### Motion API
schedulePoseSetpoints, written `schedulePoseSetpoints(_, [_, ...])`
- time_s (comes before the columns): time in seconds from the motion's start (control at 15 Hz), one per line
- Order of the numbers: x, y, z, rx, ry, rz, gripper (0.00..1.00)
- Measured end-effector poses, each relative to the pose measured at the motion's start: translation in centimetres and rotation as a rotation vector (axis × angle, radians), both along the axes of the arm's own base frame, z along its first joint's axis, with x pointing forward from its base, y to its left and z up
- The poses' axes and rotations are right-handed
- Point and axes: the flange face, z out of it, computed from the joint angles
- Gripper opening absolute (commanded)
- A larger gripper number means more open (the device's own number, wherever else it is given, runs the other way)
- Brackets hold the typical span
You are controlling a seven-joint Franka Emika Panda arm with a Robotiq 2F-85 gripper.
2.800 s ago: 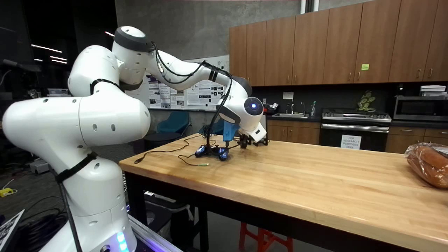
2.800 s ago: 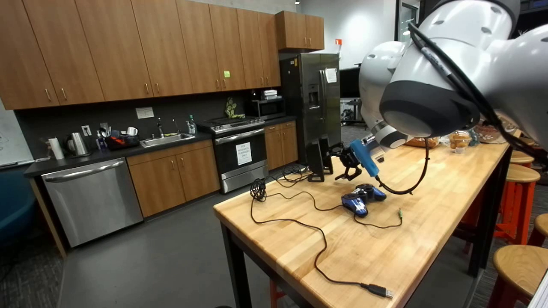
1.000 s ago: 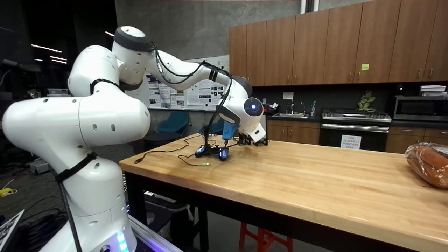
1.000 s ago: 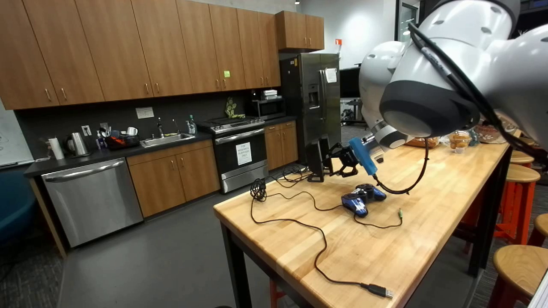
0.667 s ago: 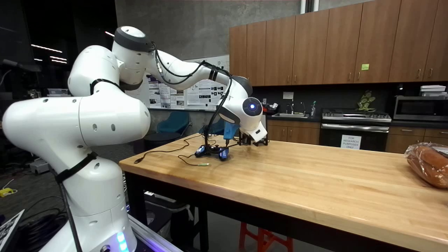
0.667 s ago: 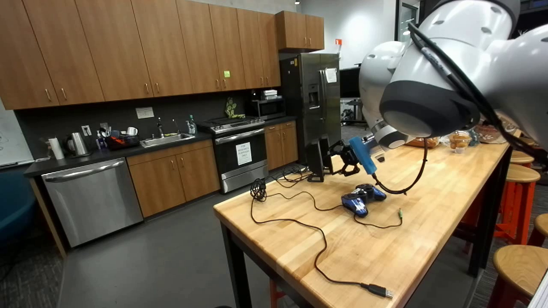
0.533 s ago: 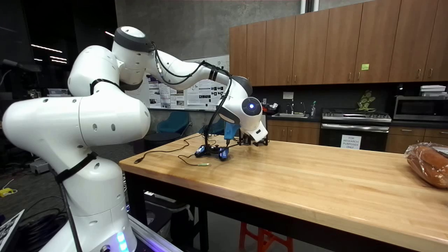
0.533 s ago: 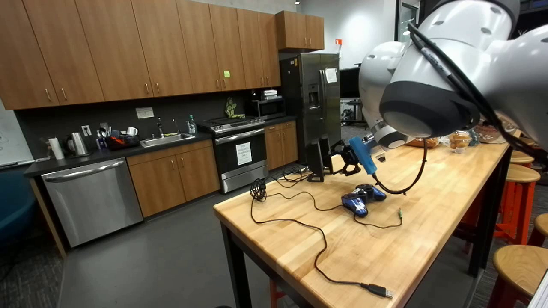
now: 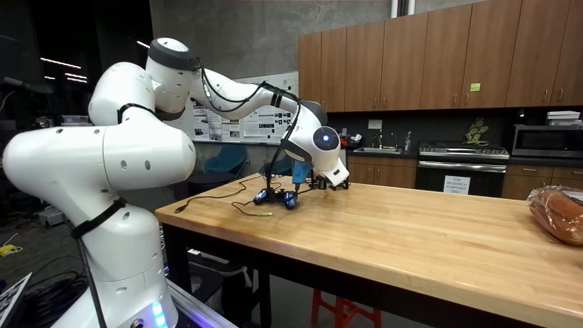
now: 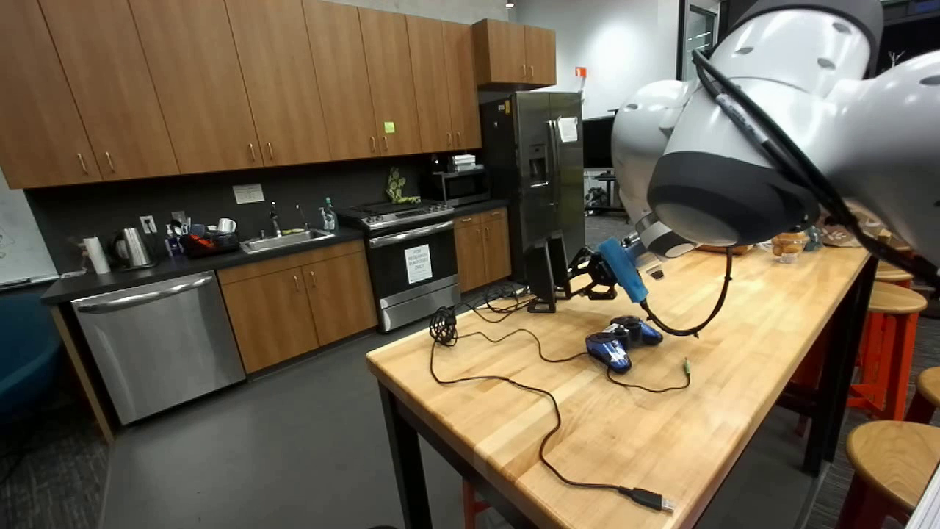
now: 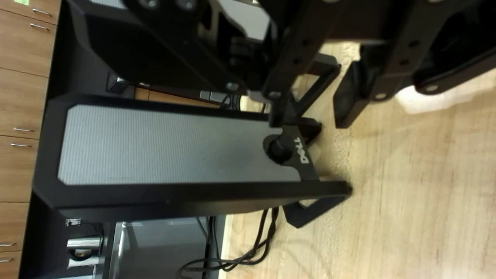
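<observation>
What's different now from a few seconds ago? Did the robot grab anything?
The gripper has narrowed: its fingers came closer together, though a gap still shows between them. The white arm dipped a little at its high bend. I can't see anything grabbed or let go. The Dell speaker and the blue game controller stayed where they were.

Slightly blurred wrist view, glare on white wall

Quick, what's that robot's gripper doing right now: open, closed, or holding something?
Gripper: partly open, holding nothing, near the Dell speaker.
</observation>
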Motion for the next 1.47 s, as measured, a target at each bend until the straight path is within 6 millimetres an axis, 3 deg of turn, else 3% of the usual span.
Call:
schedulePoseSetpoints(0.2, [0.02, 0.11, -0.03, -0.001, 0.002, 0.003, 0.49])
schedulePoseSetpoints(0.27, [0.01, 0.13, -0.03, -0.002, 0.002, 0.004, 0.46])
schedulePoseSetpoints(0.33, [0.01, 0.14, -0.04, -0.002, 0.003, 0.004, 0.34])
schedulePoseSetpoints(0.4, [0.01, 0.16, -0.04, -0.002, 0.003, 0.005, 0.16])
schedulePoseSetpoints(0.47, [0.02, 0.17, -0.05, -0.002, 0.004, 0.006, 0.15])
schedulePoseSetpoints(0.6, [0.02, 0.23, -0.06, -0.003, 0.005, 0.008, 0.02])
schedulePoseSetpoints(0.73, [0.03, 0.31, -0.06, -0.003, 0.006, 0.010, 0.10])
schedulePoseSetpoints(0.8, [0.04, 0.35, -0.07, -0.003, 0.006, 0.011, 0.31])
schedulePoseSetpoints(0.93, [0.04, 0.39, -0.09, -0.004, 0.008, 0.014, 0.35])
schedulePoseSetpoints(1.2, [-0.01, 0.50, -0.18, -0.006, 0.019, 0.027, 0.65])
schedulePoseSetpoints(1.47, [-0.07, 0.60, -0.30, -0.010, 0.032, 0.041, 0.69])
